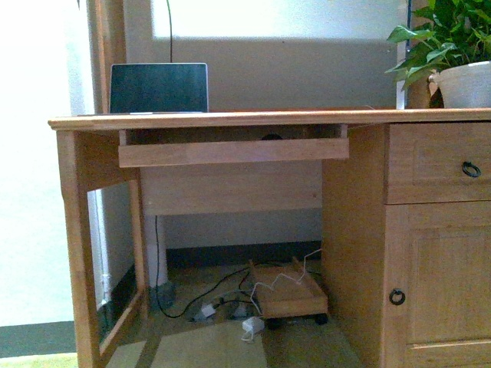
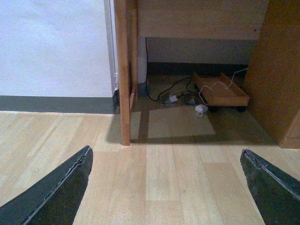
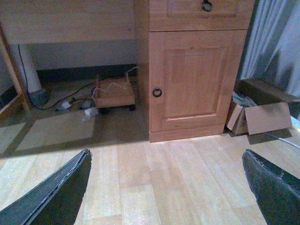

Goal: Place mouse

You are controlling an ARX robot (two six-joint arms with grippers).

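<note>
Both the left jaws and the right jaws hang spread wide and empty over open floor (image 2: pixel 164 178). Only a dark dome of the mouse (image 1: pixel 271 137) shows above the front lip of the pulled-out tray (image 1: pixel 230 151), tucked close under the edge of the surface (image 1: pixel 307 118). On top, the laptop (image 1: pixel 159 88) stands back-left and the plant pot (image 1: pixel 464 83) far right, well apart.

Laptop (image 1: pixel 159 88) left on desk (image 1: pixel 268 119), plant (image 1: pixel 449 46) right — mouse (image 1: pixel 271 137) in tray (image 1: pixel 230 151) below.
</note>
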